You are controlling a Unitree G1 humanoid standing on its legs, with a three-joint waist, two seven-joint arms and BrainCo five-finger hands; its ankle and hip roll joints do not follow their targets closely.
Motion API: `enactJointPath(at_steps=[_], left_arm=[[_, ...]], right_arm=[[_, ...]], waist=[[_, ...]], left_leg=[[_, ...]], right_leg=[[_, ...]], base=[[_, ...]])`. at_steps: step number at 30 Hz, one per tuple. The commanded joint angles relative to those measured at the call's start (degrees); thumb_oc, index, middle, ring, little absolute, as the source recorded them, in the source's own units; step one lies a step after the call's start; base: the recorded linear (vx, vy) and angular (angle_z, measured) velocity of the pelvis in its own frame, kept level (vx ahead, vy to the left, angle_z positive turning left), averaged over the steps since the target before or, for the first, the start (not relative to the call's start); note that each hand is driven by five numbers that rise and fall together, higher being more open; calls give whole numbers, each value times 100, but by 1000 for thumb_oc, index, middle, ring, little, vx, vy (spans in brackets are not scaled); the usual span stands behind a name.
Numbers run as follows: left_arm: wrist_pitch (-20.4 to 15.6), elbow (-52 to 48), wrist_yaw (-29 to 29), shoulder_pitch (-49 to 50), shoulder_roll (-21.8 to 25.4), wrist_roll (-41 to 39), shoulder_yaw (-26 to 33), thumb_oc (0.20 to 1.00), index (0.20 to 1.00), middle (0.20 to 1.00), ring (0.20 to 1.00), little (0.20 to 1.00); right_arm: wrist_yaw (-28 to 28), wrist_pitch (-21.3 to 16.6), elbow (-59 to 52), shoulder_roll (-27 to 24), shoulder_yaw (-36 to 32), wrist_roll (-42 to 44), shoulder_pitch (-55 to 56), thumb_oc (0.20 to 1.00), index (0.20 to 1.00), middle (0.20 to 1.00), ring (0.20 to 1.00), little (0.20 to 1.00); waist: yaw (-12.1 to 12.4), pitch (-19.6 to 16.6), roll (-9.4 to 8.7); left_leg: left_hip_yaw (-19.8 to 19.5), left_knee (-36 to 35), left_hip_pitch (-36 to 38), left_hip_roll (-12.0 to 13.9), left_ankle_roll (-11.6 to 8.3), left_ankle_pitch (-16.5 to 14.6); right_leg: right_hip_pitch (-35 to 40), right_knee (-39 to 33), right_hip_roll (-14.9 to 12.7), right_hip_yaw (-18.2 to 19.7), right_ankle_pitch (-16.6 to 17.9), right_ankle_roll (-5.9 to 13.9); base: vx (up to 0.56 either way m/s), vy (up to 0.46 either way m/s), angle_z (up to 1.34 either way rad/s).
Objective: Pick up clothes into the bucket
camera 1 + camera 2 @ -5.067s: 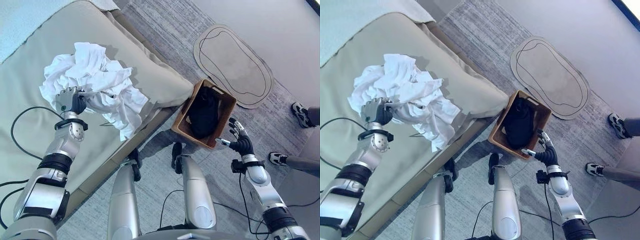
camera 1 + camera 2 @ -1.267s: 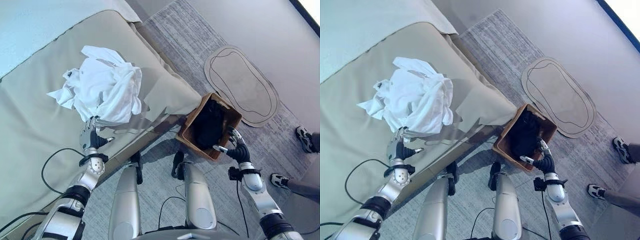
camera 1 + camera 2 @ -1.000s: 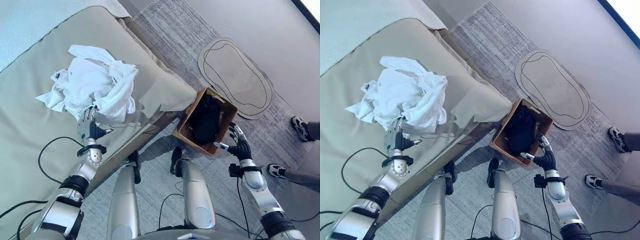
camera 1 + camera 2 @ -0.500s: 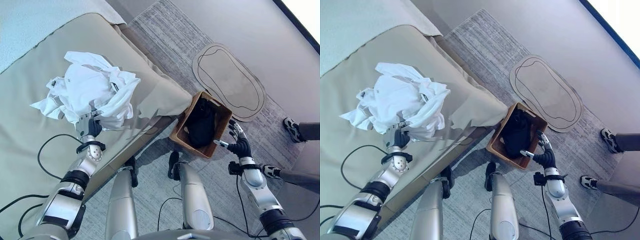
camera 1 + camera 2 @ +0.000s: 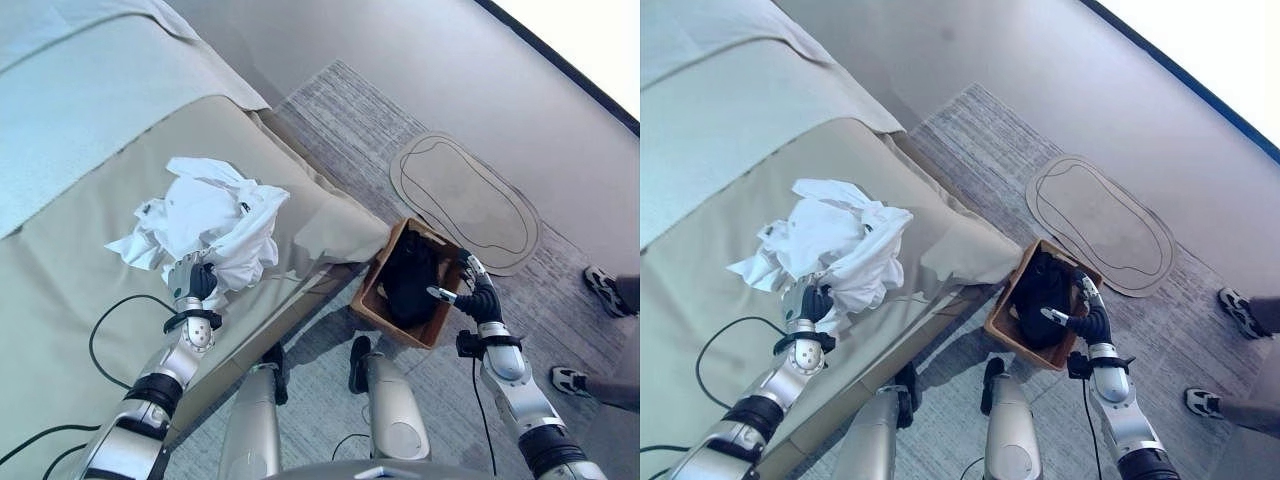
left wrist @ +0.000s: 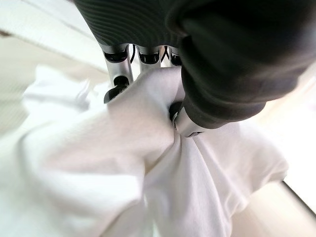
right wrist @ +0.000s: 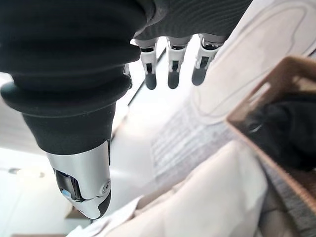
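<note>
On the bed, one white garment is now gripped by the left hand, previously loose-fingered, while the right hand is kept spread beside one bucket.

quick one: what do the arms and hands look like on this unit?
Two silver-grey jointed arms with black bands at the joints. The left hand and right hand each have a dark ribbed cover over the palm and thumb base, silver fingers with dark tips, and a separate silver thumb.
</note>
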Motion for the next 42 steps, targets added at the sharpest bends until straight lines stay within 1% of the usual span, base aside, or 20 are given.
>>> enactJointPath(at_steps=[1, 2, 3, 4, 7, 8, 11, 12, 14, 16, 17, 23, 25, 27, 28, 29, 30, 31, 37, 42], left_arm=[[-469, -463, -55, 74, 171, 22, 262, 200, 200, 200, 200, 200], [-577, -879, -185, 194, 198, -52, 349, 200, 200, 200, 200, 200], [-570, -894, -193, 202, 203, -54, 358, 200, 200, 200, 200, 200], [-687, -1296, -353, 387, 168, -168, 455, 200, 200, 200, 200, 200], [-841, -1888, -596, 538, 121, -296, 551, 200, 200, 200, 200, 200], [-837, -1897, -602, 541, 124, -299, 559, 200, 200, 200, 200, 200], [-937, -2672, -976, 593, 233, -441, 654, 200, 200, 200, 200, 200], [-926, -2698, -993, 613, 236, -446, 669, 200, 200, 200, 200, 200], [-1034, -3233, -1311, 582, 385, -702, 746, 200, 200, 200, 200, 200], [-1025, -3448, -1424, 579, 440, -791, 815, 200, 200, 200, 200, 200], [-1057, -3740, -1545, 539, 507, -955, 909, 200, 200, 200, 200, 200], [-1098, -4424, -1824, 385, 590, -1639, 1145, 200, 200, 200, 200, 200], [-1115, -4600, -2051, 236, 602, -1965, 1115, 200, 200, 200, 200, 200], [-1126, -4786, -2316, -22, 570, -2369, 950, 200, 200, 200, 200, 200], [-1125, -4784, -2326, -29, 573, -2383, 953, 200, 200, 200, 200, 200], [-1121, -4802, -2439, -187, 509, -2636, 778, 200, 200, 200, 200, 200], [-1122, -4800, -2440, -189, 510, -2637, 778, 200, 200, 200, 200, 200], [-1130, -4892, -2596, -283, 438, -2871, 622, 200, 200, 200, 200, 200], [-1068, -5144, -2940, -314, 216, -3329, 295, 200, 200, 200, 200, 200], [-964, -5316, -3213, -334, 1, -3900, -38, 200, 200, 200, 200, 200]], right_arm=[[-114, -151, 15, -70, -144, -173, -96, 1000, 1000, 1000, 1000, 1000], [-80, -117, 139, -56, -93, -275, -135, 1000, 1000, 1000, 1000, 1000], [-81, -119, 142, -54, -90, -276, -140, 1000, 1000, 1000, 1000, 1000], [-42, -49, 269, -30, 15, -408, -201, 1000, 1000, 1000, 1000, 1000], [14, 35, 294, -72, 252, -886, -354, 1000, 1000, 1000, 1000, 1000], [12, 35, 295, -69, 255, -889, -360, 1000, 1000, 1000, 1000, 1000], [93, 130, 226, -240, 581, -1583, -618, 1000, 1000, 1000, 1000, 1000], [90, 132, 226, -236, 587, -1593, -619, 1000, 1000, 1000, 1000, 1000], [218, 204, 90, -448, 834, -2093, -871, 1000, 1000, 1000, 1000, 1000], [274, 211, 65, -471, 897, -2151, -933, 1000, 1000, 1000, 1000, 1000], [401, 227, -107, -533, 1008, -2252, -1076, 1000, 1000, 1000, 1000, 1000], [788, 195, -762, -522, 1170, -2004, -1287, 1000, 1000, 1000, 1000, 1000], [975, 181, -986, -489, 1267, -1864, -1387, 1000, 1000, 1000, 1000, 1000], [1157, 169, -1162, -353, 1438, -1616, -1558, 1000, 1000, 1000, 1000, 1000], [1162, 170, -1160, -355, 1436, -1608, -1564, 1000, 1000, 1000, 1000, 1000], [1272, 177, -1208, -176, 1581, -1311, -1710, 1000, 1000, 1000, 1000, 1000], [1273, 177, -1207, -176, 1580, -1310, -1712, 1000, 1000, 1000, 1000, 1000], [1359, 191, -1218, 26, 1751, -1076, -1849, 1000, 1000, 1000, 1000, 1000], [1663, 276, -1334, 387, 2163, -627, -2069, 1000, 1000, 1000, 1000, 1000], [1557, 323, -1194, 641, 2360, -611, -2230, 1000, 1000, 1000, 1000, 1000]], waist=[[65, -337, 82], [143, -406, 119], [131, -408, 112], [223, -493, 138], [335, -656, 173], [322, -657, 167], [459, -877, 206], [451, -874, 207], [534, -1056, 234], [551, -1103, 245], [600, -1211, 258], [669, -1355, 293], [688, -1411, 306], [690, -1474, 332], [691, -1466, 333], [692, -1496, 350], [693, -1493, 350], [709, -1523, 366], [723, -1564, 382], [721, -1573, 398]], left_leg=[[-445, -276, 380, 221, -189, -77], [-468, -516, 642, 239, -209, -37], [-471, -551, 643, 227, -204, 5], [-501, -802, 913, 228, -220, 36], [-536, -1239, 1280, 187, -248, 177], [-542, -1265, 1276, 176, -243, 218], [-597, -1626, 1556, 160, -273, 354], [-601, -1647, 1574, 163, -275, 363], [-598, -1865, 1722, 191, -320, 448], [-592, -1940, 1781, 205, -341, 480], [-589, -1997, 1869, 233, -357, 481], [-504, -2055, 2086, 274, -377, 455], [-504, -2066, 2156, 301, -391, 451], [-505, -2075, 2243, 325, -398, 438], [-506, -2078, 2250, 327, -399, 437], [-495, -2082, 2292, 338, -405, 433], [-494, -2083, 2295, 338, -405, 433], [-499, -2085, 2323, 356, -411, 439], [-492, -2093, 2381, 387, -421, 436], [-498, -2088, 2415, 390, -419, 431]], right_leg=[[462, -1256, -346, -53, 1342, 416], [719, -1420, -319, -145, 1343, 440], [725, -1454, -326, -154, 1377, 438], [1005, -1641, -287, -254, 1383, 461], [1392, -1939, -215, -420, 1428, 489], [1393, -1966, -222, -429, 1460, 487], [1719, -2294, -148, -594, 1506, 496], [1738, -2313, -143, -602, 1513, 495], [1912, -2541, -80, -691, 1556, 500], [1974, -2629, -45, -707, 1584, 499], [2056, -2748, -16, -722, 1605, 495], [2265, -2902, 46, -692, 1617, 477], [2346, -2911, 60, -694, 1594, 459], [2437, -2918, 79, -705, 1564, 443], [2444, -2920, 81, -706, 1563, 442], [2475, -2927, 98, -700, 1549, 429], [2477, -2927, 98, -699, 1549, 429], [2499, -2927, 109, -697, 1532, 416], [2542, -2947, 146, -689, 1512, 385], [2587, -2949, 156, -696, 1506, 372]], base=[[115, -33, 16], [114, -33, 16], [150, -55, 21], [111, -43, 19], [97, -46, 14], [69, -47, 23], [67, -44, 14], [55, -41, 14], [53, -50, 12], [38, -37, 4], [32, -32, 5], [37, -37, -3], [37, -39, -1], [43, -38, -1], [40, -30, 0], [0, 0, 0], [0, 0, 0], [0, 0, 0], [0, 0, 0], [0, 0, 0]])
